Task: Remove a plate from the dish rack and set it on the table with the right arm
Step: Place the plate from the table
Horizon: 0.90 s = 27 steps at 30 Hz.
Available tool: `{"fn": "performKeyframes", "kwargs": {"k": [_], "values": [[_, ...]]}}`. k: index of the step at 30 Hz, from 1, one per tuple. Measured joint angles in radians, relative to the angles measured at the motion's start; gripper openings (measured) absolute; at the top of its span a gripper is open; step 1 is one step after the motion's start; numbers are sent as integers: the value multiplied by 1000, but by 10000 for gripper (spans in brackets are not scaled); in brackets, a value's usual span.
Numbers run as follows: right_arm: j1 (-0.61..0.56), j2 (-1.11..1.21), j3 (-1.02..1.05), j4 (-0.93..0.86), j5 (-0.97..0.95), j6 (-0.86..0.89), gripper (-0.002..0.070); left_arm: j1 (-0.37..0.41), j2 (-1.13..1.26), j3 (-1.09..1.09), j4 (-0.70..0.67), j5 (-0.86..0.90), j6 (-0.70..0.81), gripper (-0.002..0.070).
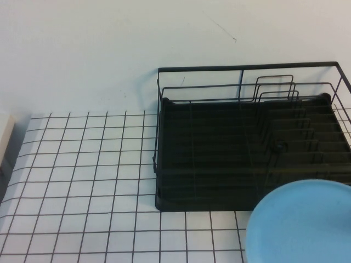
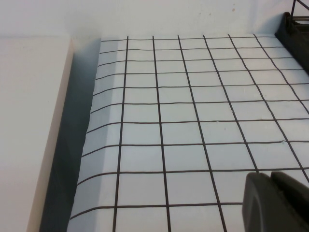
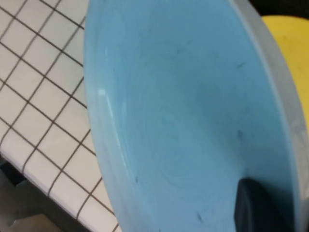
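You are holding the plate (image 3: 183, 121) in the right claw (image 3: 256, 208), seemingly clamped on its rim, over the worktop (image 1: 82, 181); the tilted plate could slip, while the left claw (image 2: 275, 200), state untellable, is hovering apart.

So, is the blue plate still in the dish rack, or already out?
Out. The plate shows in front of the dish rack, whose tray is bare; the right gripper is shut on its rim.

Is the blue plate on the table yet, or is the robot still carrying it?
Not yet. Done: the plate is out of the dish rack. In hand: the right gripper holds it by the rim, above the table. Left: setting it down and letting go. The left gripper waits low over the table, holding nothing.
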Motion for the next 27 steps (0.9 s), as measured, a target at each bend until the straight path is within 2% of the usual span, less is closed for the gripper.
{"fn": "performKeyframes", "kwargs": {"k": [6, 11, 22, 27], "values": [[0, -43, 210, -85, -201, 115, 97, 0, 0, 0, 0, 0, -5, -3], [0, -43, 262, -124, -334, 196, 97, 0, 0, 0, 0, 0, -5, -3], [0, 41, 264, -111, -395, 262, 97, 0, 0, 0, 0, 0, -5, -3], [0, 109, 264, -77, -424, 268, 132, 0, 0, 0, 0, 0, -5, -3]]}}
